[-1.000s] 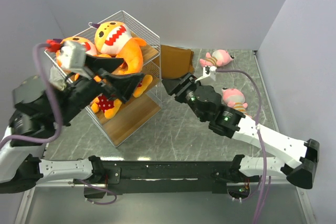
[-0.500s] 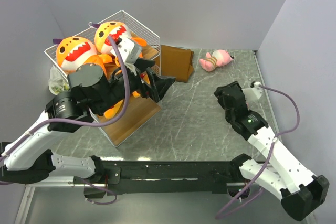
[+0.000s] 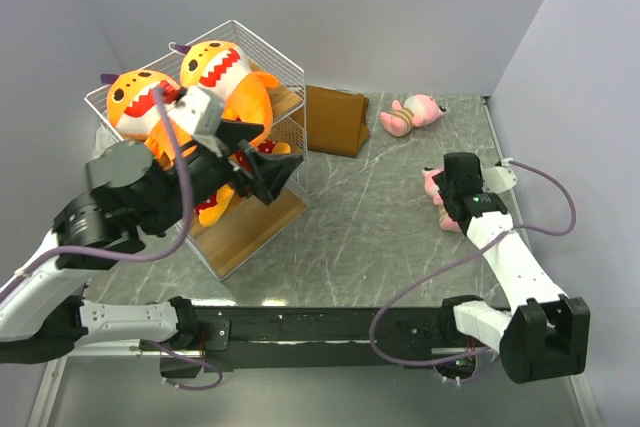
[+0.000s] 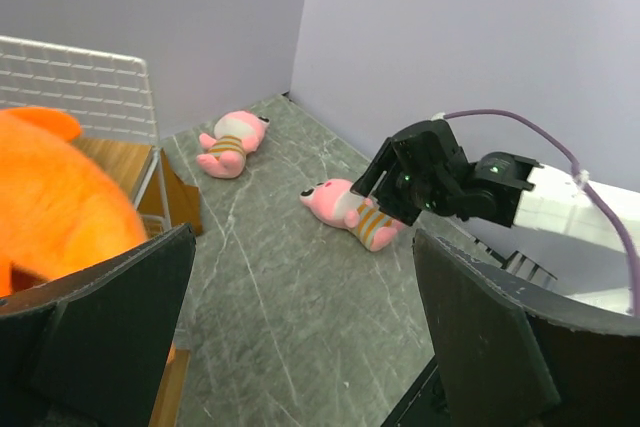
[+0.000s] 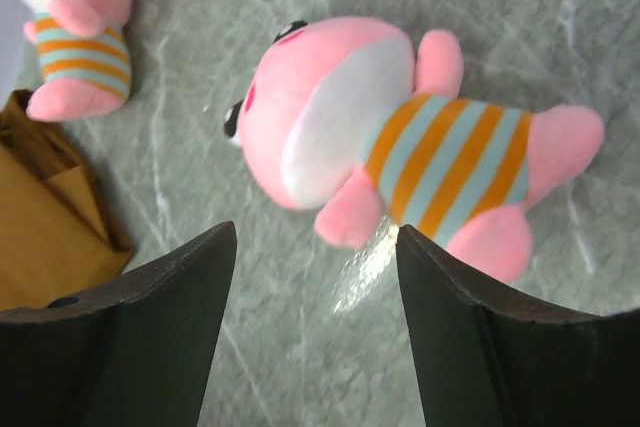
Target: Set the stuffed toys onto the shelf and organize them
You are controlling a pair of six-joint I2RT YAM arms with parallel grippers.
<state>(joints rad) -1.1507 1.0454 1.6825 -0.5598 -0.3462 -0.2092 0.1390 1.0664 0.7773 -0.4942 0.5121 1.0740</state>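
The right jaws stood apart above the pink toy [image 5: 340, 137], which lay on the bench [image 5: 180, 137], well away from the shelf [image 3: 250, 227]. Pinching only its soft arm could let it slip. The left jaws gaped, empty.

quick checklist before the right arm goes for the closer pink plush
1. Right fingers open: ok, spread wide with nothing between them.
2. Fingers over the near pink plush: ok, it lies just beyond their tips.
3. Plush clear of neighbours: ok, apart from the far pink plush and the brown bag.
4. Fingers down around the plush: not ok, they hover above it without touching.
5. Left fingers out of the way: ok, open and empty beside the shelf.
6. Free spot on the shelf: ok, two sharks fill the top but much of the bottom board is bare.
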